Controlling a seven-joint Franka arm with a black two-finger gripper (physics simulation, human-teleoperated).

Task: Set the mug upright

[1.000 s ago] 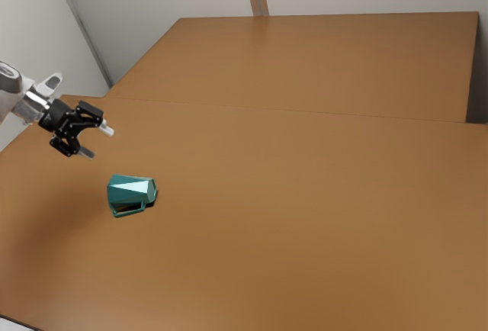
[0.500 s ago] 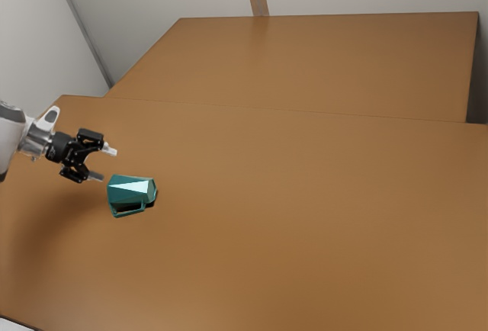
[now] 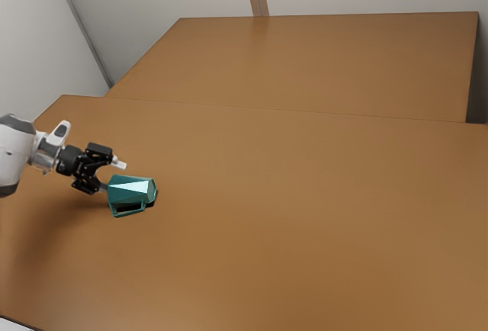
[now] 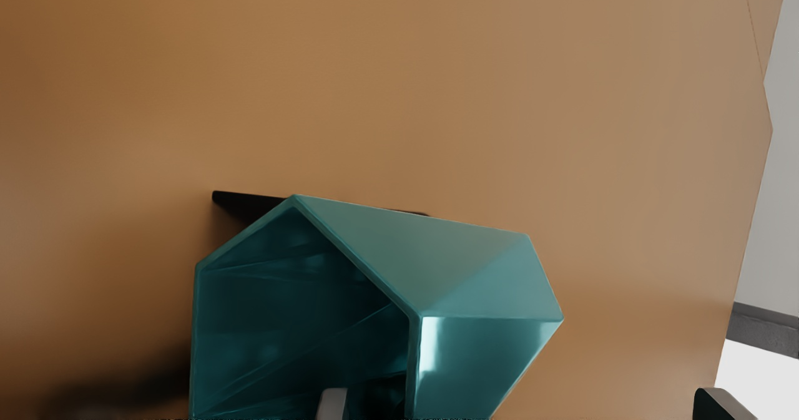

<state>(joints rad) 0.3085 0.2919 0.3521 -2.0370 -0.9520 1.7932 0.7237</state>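
Observation:
A teal faceted mug [image 3: 131, 191] lies on its side on the brown table, its handle toward the exterior view's bottom. The black gripper [image 3: 114, 176] is at the mug's end nearest the arm, with fingers apart; one fingertip meets the mug's edge and the other stands above it. In the wrist view the mug [image 4: 474, 276] turns its hollow mouth to the camera. There the gripper [image 4: 524, 404] has one fingertip in front of or inside the mouth, which I cannot tell, and the other out past the mug's side wall.
The brown table [image 3: 305, 194] stretches toward the exterior view's right, with a second brown surface [image 3: 320, 64] behind a thin seam. Pale walls [image 3: 152, 11] rise beyond. The arm [image 3: 15, 155] comes in from the exterior view's left.
My gripper has moved down and toward the exterior view's right, from above and beside the mug to its mouth end. The mug has not moved.

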